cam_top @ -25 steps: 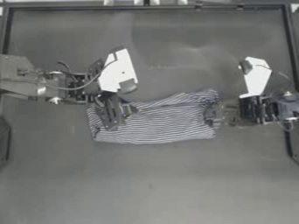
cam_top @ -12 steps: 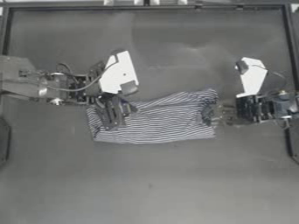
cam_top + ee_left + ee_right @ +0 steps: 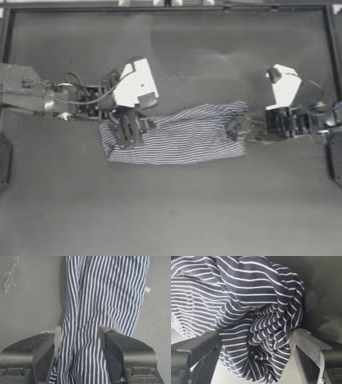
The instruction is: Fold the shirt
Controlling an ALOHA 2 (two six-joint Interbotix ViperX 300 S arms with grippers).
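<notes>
left gripper [image 3: 128, 131] straddles the shirt [image 3: 180, 141] at its left end, jaws spread around a ridge of cloth, not clamped. right gripper [image 3: 248, 126] sits at the right edge, jaws apart around a bunched fold. shirt lies mid-table [image 3: 167, 210], partly folded; wide bare surface nearer and farther allows dragging.

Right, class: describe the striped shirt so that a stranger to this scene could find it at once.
Start at the dark table and look midway between the two arms. There lies the shirt, bunched, with the left gripper over one end and the right gripper at the other. It alone is cloth, with thin navy-and-white stripes.
</notes>
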